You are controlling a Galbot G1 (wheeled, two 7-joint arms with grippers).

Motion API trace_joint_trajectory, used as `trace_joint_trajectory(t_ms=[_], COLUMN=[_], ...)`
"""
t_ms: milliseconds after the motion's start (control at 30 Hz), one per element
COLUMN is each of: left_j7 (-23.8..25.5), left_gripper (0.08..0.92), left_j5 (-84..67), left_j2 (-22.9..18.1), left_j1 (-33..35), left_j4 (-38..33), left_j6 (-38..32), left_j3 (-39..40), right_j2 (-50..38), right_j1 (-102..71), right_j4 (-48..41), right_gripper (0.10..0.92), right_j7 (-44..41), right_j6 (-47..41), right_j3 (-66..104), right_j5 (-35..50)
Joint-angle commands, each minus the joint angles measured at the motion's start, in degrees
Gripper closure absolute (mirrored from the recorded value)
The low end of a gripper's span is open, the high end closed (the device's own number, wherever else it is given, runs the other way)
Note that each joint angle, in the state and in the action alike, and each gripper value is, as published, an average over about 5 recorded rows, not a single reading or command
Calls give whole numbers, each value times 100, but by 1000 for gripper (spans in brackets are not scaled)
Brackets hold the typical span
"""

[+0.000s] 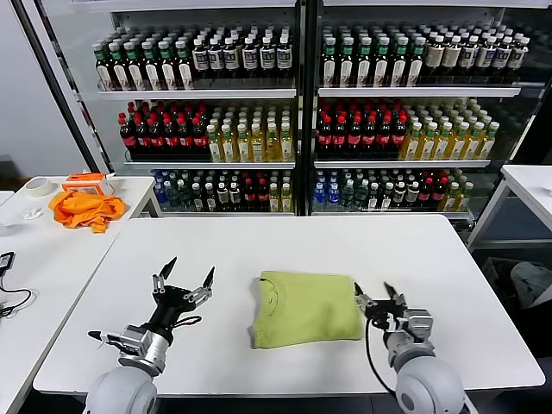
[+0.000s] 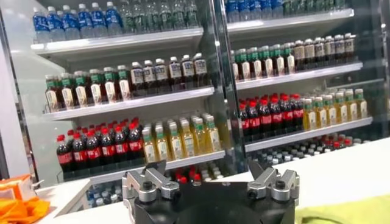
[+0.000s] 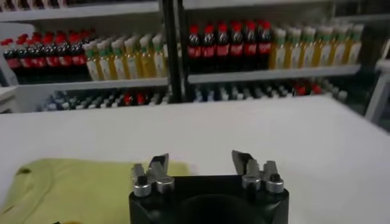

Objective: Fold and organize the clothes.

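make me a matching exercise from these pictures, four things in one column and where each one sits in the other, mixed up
Things:
1. lime-green folded cotton T-shirt
2. bright orange crumpled cloth
3. left gripper
4. right gripper

Places:
A. open, at the shirt's right edge
B. side table on the left
C. middle of the white table
D. open, over bare table left of the shirt

Pairs: 1-C, 2-B, 3-D, 4-A

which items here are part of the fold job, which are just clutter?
Job:
- lime-green T-shirt, folded, mid-table
- left gripper, jaws open, beside the shirt, clear of it
- right gripper, jaws open, at the shirt's edge

Clutter:
- orange cloth, side table
- tape roll
- drink shelves
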Motion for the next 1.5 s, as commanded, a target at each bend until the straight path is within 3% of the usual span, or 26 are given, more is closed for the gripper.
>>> trace_joint_trajectory(t_ms=[33,233,1500], left_j7=[-23,-86,496], left_gripper=[177,177,177], left_j5=[907,673,494], left_j2=[-93,-83,-85], left_j1=[-196,-168,-468], left_j4=[234,314,763], left_j6=[150,89,-937], left_j3=[60,17,17], right_j2=[-275,-376,-285], right_j1=[149,384,267], right_j4=[-632,-1060,-1110], right_gripper=[300,207,203], right_j7=[-962,-1060,-1200], right_j6=[1262,1378,1511], right_j3=[694,742,664], right_j5=[-1532,-1330,-1779])
